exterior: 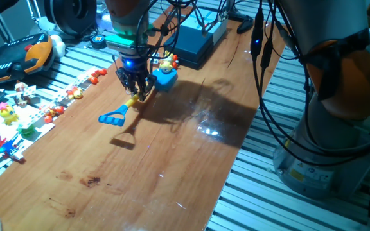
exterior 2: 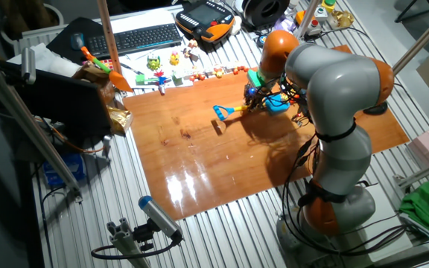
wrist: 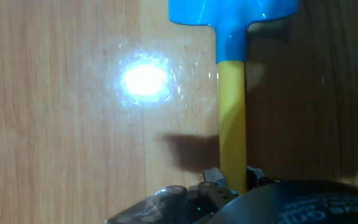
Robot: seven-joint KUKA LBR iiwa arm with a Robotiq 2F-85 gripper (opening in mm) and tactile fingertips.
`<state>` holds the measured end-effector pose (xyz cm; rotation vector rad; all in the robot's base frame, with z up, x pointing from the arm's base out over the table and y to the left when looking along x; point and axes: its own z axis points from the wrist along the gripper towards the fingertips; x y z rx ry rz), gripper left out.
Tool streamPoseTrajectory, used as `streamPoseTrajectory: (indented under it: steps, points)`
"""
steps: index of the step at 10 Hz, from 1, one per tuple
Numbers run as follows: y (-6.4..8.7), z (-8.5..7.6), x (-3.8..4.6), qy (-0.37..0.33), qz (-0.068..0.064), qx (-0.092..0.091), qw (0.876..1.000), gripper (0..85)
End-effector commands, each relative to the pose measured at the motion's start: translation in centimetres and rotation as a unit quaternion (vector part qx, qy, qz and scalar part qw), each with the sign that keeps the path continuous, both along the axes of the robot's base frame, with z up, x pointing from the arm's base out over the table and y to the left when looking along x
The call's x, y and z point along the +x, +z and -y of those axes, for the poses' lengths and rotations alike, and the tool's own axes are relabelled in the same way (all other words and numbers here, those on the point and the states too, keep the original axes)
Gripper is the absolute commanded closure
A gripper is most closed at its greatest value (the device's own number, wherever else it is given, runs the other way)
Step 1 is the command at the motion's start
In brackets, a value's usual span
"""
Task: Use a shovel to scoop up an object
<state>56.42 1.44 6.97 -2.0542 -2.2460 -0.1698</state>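
Tool (exterior: 135,86) stood over the upper centre of the desk (exterior: 172,160) in one fixed view, its fingers closed on the yellow shaft of the shovel (exterior: 126,107). The hand view confirmed the grip: the shaft ran straight up from between the fingers to the blue blade at the top edge of that frame. In the fixed view the shovel's long axis ran diagonally, blue D-loop end toward the lower left, blade toward the upper right beside the tool. The object (exterior: 167,63), a small yellow figurine with red accents, sat just above and right of the blade, apparently at or on its far edge; contact could not be settled from these frames. In my judgement the coming push had to travel along the shaft's axis toward the upper right. A blue box (exterior: 194,40) lay just beyond the object. No brand, label or writing was legible anywhere.
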Motion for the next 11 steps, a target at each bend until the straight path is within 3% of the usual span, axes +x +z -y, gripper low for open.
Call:
streamPoseTrajectory:
  steps: [1, 6, 11]
  points:
    - [0.0, -0.1, 0.03, 0.002, 0.0, 0.0, 1.0, 84.3]
    - [1.1, 0.7, -0.79, 0.053, 0.001, 0.014, 0.999, 84.0]
    - [1.4, 1.5, -0.99, 0.075, 0.006, 0.026, 0.997, 82.7]
